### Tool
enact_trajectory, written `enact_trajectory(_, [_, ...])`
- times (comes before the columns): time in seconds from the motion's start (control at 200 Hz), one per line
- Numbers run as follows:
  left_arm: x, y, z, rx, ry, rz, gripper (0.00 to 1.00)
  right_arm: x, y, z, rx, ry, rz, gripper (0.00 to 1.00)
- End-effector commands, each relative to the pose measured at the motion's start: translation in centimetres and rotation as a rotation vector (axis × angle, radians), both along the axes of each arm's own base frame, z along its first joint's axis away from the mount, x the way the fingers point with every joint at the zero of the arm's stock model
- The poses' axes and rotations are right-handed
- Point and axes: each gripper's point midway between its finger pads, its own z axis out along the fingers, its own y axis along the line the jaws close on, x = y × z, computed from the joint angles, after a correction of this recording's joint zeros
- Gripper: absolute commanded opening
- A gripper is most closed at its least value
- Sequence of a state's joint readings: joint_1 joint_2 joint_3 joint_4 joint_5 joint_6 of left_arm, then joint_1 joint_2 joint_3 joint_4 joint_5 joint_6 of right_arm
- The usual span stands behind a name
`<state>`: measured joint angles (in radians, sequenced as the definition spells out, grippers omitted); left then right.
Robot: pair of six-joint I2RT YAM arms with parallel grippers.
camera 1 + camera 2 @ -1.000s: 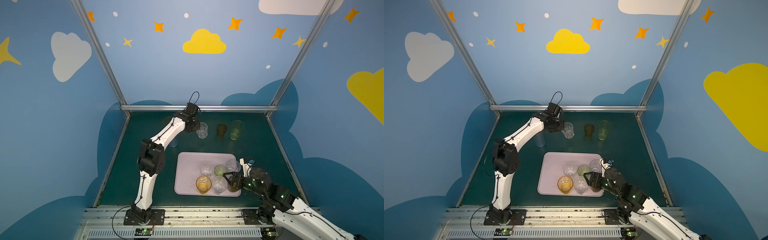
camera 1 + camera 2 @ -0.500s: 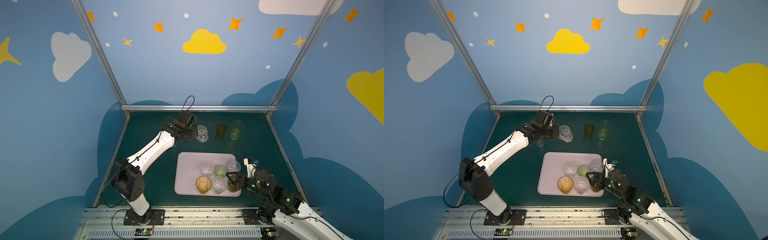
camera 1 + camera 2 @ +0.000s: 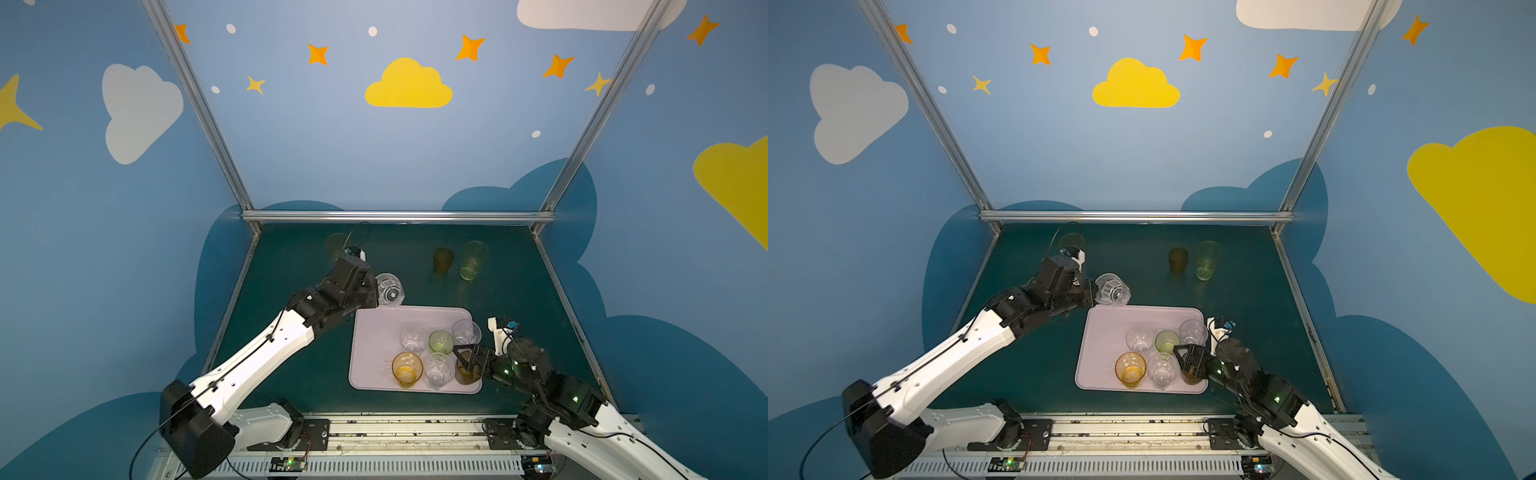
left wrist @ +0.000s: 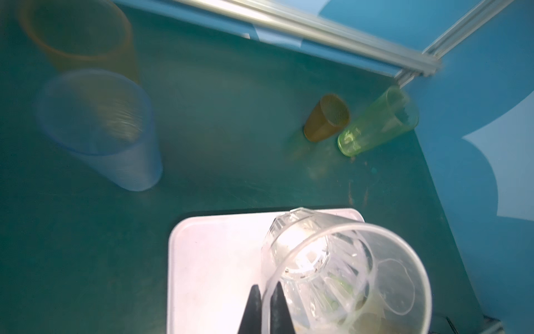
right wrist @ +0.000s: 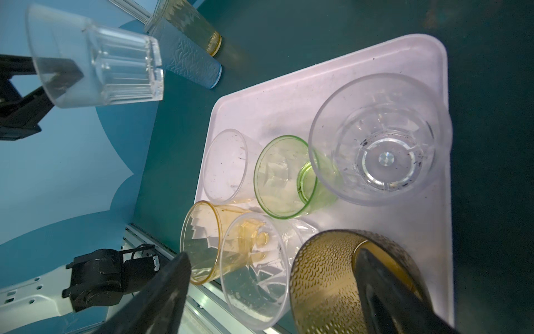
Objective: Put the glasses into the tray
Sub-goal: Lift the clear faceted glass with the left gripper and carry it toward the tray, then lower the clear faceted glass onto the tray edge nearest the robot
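Clear glass (image 3: 390, 287) is clamped by the rim in left gripper (image 4: 266, 292), axis near level, base away from gripper, just beyond tray (image 3: 374, 328) far-left corner; bare tray floor is found just nearward; right gripper (image 3: 468, 360) jaws are spread about brown glass (image 5: 320, 277), set in tray.

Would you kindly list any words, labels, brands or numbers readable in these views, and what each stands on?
No readable text anywhere.
The tray and the clear tumbler carry no print.
The circuit board on the front rail is too small to read.
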<state>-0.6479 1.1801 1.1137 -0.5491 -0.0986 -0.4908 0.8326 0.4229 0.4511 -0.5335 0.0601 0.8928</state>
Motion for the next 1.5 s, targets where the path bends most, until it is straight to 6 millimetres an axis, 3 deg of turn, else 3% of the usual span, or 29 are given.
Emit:
enact_trajectory(0.0, [-0.9, 2.5, -0.2, 0.038, -0.03, 0.063, 0.04, 0.4, 0.0, 0.6, 0.011, -0.015, -0.015, 0.88])
enact_trajectory(0.25, [-4.3, 4.6, -2.4, 0.023, 0.029, 0.081, 0.04, 0.5, 0.6, 0.6, 0.027, -0.002, -0.005, 0.88])
enact_trajectory(0.581, [-7.2, 6.2, -3.4, 0.028, 0.082, 0.07, 0.04, 0.8, 1.3, 1.0, 0.049, 0.002, 0.003, 0.88])
enact_trajectory(1.222, [-10.9, 5.7, -8.8, 0.045, 0.243, 0.023, 0.04, 1.3, 1.9, 1.0, 0.068, 0.007, 0.004, 0.88])
enact_trajectory(1.492, [-11.9, 5.1, -9.9, 0.07, 0.271, -0.002, 0.04, 1.3, 2.0, 0.6, 0.065, 0.022, 0.004, 0.88])
